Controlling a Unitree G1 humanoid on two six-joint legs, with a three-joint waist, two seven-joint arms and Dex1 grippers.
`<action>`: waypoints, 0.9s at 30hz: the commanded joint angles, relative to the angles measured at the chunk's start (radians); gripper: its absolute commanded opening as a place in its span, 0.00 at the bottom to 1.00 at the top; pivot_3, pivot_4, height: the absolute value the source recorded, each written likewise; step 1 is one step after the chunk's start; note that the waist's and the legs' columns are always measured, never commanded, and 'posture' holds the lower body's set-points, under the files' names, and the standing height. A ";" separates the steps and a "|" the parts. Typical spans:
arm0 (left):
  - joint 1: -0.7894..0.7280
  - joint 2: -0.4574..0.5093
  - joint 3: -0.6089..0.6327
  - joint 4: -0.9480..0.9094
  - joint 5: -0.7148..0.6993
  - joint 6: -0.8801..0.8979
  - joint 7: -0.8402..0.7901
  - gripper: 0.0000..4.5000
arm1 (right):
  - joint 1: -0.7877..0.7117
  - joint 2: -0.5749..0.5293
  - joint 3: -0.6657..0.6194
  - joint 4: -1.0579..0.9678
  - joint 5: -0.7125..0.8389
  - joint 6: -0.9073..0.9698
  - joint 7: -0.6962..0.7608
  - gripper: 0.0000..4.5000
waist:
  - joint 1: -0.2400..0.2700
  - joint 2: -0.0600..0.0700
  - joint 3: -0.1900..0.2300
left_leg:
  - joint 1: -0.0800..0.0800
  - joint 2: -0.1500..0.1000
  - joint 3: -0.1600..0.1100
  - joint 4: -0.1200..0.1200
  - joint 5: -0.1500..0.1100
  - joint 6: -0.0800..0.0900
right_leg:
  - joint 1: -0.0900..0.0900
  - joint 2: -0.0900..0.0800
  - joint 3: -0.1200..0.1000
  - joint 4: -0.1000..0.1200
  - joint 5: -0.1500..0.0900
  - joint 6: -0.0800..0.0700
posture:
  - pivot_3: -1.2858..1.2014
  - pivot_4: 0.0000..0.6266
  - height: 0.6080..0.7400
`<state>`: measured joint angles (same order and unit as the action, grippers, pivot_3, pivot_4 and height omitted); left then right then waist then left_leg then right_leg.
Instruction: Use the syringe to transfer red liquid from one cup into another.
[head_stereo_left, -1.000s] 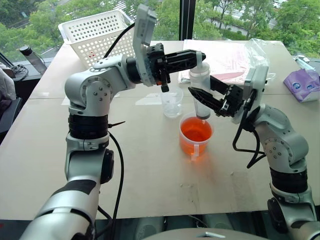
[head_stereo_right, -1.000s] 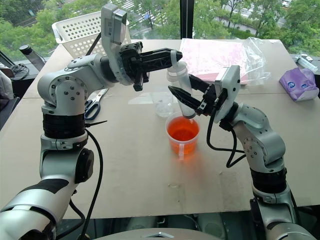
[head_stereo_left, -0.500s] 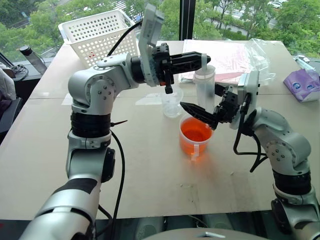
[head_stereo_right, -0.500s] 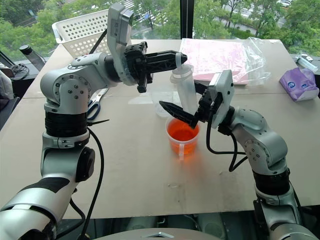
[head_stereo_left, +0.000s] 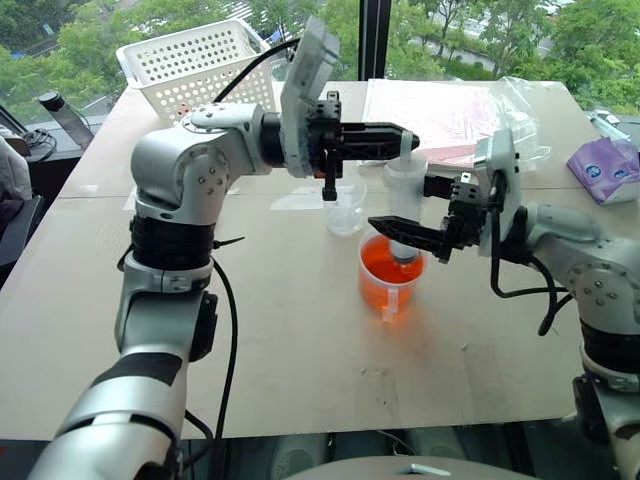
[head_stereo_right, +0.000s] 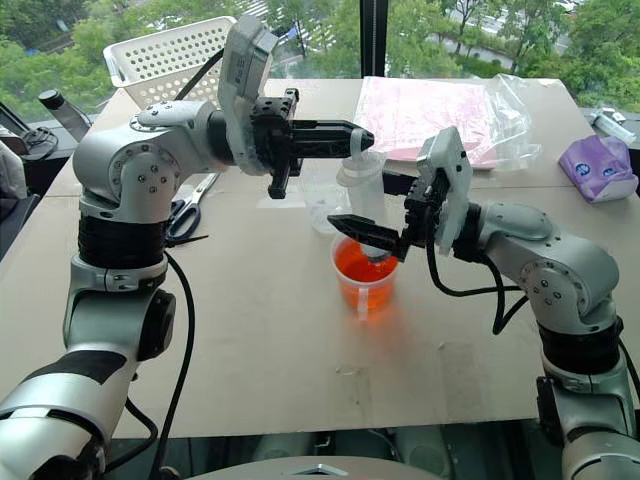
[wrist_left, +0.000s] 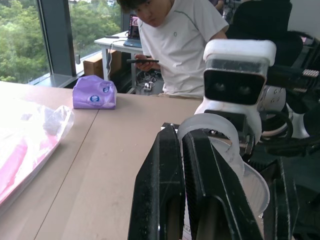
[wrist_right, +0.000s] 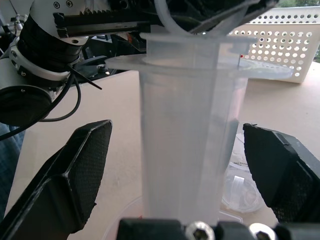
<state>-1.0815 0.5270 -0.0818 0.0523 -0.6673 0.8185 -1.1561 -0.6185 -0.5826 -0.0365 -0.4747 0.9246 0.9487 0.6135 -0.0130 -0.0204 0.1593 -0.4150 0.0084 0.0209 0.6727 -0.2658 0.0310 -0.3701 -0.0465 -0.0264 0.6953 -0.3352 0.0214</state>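
Syringe (head_stereo_left: 404, 205) hangs upright over the red cup (head_stereo_left: 391, 272), its plunger top pinched in our left gripper (head_stereo_left: 405, 132) jaws, while our right gripper (head_stereo_left: 400, 210) jaws stand wide around the barrel, presumably to steady it.

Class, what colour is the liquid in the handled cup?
Orange-red liquid, translucent, in the clear handled cup; it shows best in the left eye view.

2 cups (head_stereo_left: 391, 272), 1 syringe (head_stereo_left: 404, 200), 1 basket (head_stereo_left: 190, 68)
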 joint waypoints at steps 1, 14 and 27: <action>-0.047 0.011 -0.004 0.004 0.033 -0.053 -0.031 0.00 | -0.052 -0.020 -0.046 -0.022 0.074 0.058 -0.025 0.99 | 0.001 0.000 0.000 | 0.000 0.000 0.000 0.000 0.000 0.000 | 0.000 0.000 0.000 0.000 0.000 0.000 | 0.52 0.24 1.00; -0.063 -0.011 -0.002 0.024 0.059 -0.074 -0.059 0.00 | -0.154 -0.034 -0.076 0.021 0.215 0.200 -0.161 0.52 | 0.001 0.000 0.000 | -0.001 0.000 0.000 0.000 0.000 0.000 | 0.000 0.000 0.000 0.000 0.000 0.000 | 0.52 0.24 1.00; -0.057 -0.020 0.005 0.025 0.060 -0.077 -0.060 0.00 | -0.112 -0.027 -0.052 0.008 0.141 0.118 -0.140 0.50 | 0.000 0.000 0.000 | -0.001 0.000 0.000 0.000 0.000 0.000 | 0.000 0.000 0.000 0.000 0.000 0.000 | 0.52 0.24 1.00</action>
<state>-1.1149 0.5048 -0.1060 0.0928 -0.5923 0.7567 -1.2050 -0.7325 -0.6084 -0.0770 -0.4429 1.0771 1.0893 0.4726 -0.0131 -0.0205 0.1593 -0.4163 0.0084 0.0208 0.6727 -0.2658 0.0315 -0.3703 -0.0468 -0.0266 0.6951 -0.3352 0.0214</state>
